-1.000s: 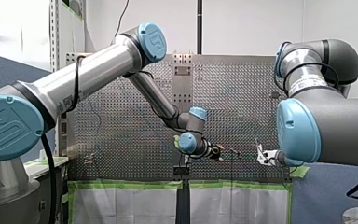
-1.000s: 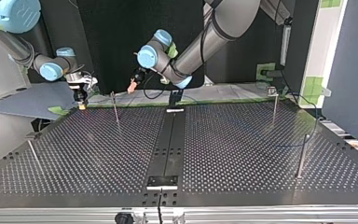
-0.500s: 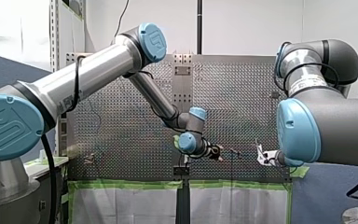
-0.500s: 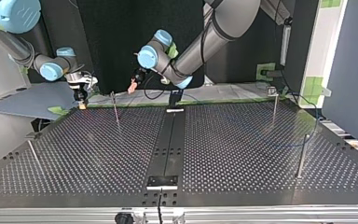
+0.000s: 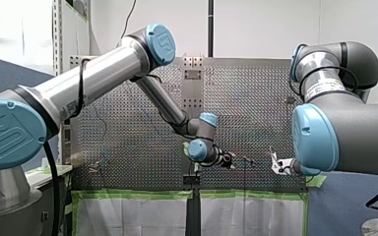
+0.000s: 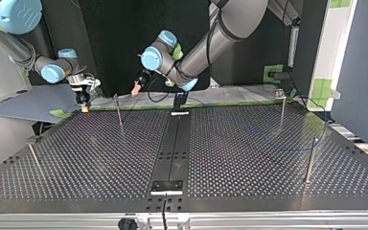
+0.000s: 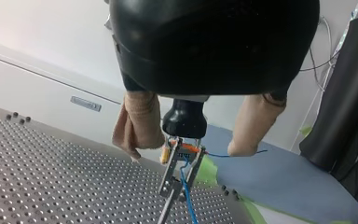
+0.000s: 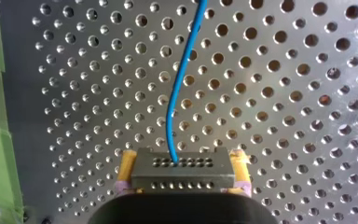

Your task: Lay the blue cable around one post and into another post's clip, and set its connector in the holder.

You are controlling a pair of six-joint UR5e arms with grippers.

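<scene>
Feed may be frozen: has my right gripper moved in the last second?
No. The right gripper holds the same spot beside the thin post, at the top view's left.

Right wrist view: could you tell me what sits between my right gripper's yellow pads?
The dark connector is clamped between the right gripper's yellow pads, with the blue cable leaving it; the right wrist view shows this.

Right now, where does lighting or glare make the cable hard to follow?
Top view: cable faint over the shiny table. Front view: I can't pick it out. Left wrist view: bright wall, left gripper dark, cable readable. Right wrist view: even light, cable plain down to the connector.
</scene>
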